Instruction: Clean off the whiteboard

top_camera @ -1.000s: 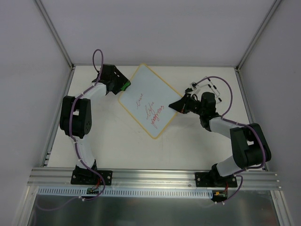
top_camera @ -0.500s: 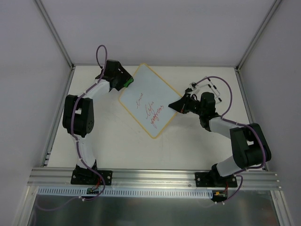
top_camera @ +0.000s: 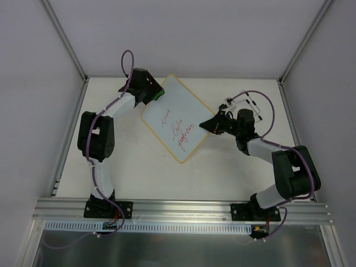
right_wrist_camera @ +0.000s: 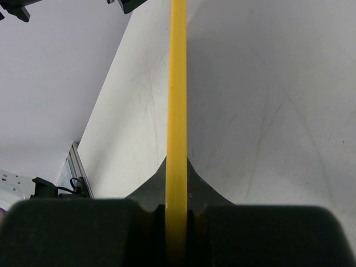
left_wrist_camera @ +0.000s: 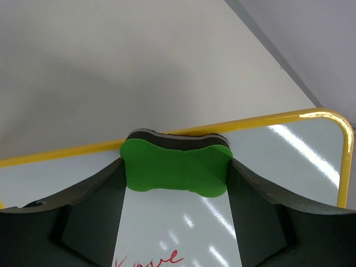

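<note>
The whiteboard [top_camera: 175,119] lies turned like a diamond at the table's back centre, white with a yellow frame and red handwriting [top_camera: 179,130]. My left gripper [top_camera: 156,95] is shut on a green eraser [left_wrist_camera: 175,168] and holds it over the board's upper left edge. In the left wrist view the eraser sits just inside the yellow frame [left_wrist_camera: 267,119], with red writing [left_wrist_camera: 147,260] below it. My right gripper [top_camera: 207,125] is shut on the board's right edge. In the right wrist view the yellow frame [right_wrist_camera: 178,111] runs edge-on between the fingers.
The table [top_camera: 222,172] is a white surface with a raised metal rail on the left [top_camera: 69,139] and right [top_camera: 286,111]. White walls close in the back and sides. The arm bases stand on the aluminium bar [top_camera: 178,208] at the near edge.
My left gripper has carried the green eraser right and toward the back, from beside the board's left edge to over its upper left part. The right arm and board have not moved.
</note>
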You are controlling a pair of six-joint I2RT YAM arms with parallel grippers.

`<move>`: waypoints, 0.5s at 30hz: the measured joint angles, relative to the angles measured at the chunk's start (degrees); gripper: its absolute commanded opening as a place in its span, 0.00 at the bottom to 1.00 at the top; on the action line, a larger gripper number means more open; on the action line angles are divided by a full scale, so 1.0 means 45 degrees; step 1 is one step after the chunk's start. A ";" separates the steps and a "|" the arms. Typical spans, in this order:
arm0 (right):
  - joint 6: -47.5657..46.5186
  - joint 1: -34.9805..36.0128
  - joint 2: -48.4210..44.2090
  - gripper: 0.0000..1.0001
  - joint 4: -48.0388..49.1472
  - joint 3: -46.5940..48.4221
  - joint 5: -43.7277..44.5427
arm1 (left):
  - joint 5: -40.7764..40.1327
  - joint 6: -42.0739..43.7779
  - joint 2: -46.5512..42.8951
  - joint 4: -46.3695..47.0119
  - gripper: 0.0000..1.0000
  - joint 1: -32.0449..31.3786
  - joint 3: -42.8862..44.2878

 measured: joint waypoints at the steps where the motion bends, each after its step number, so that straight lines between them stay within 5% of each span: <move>1: 0.0000 0.0000 0.0000 0.00 -0.0010 0.0000 -0.0005 | 0.0000 0.0015 0.0000 0.0000 0.06 -0.0005 -0.0005; 15: 0.0019 0.0024 0.0005 0.00 -0.0063 0.0005 -0.0019 | 0.0253 -0.0107 -0.1821 0.1025 0.05 -0.0389 -0.3745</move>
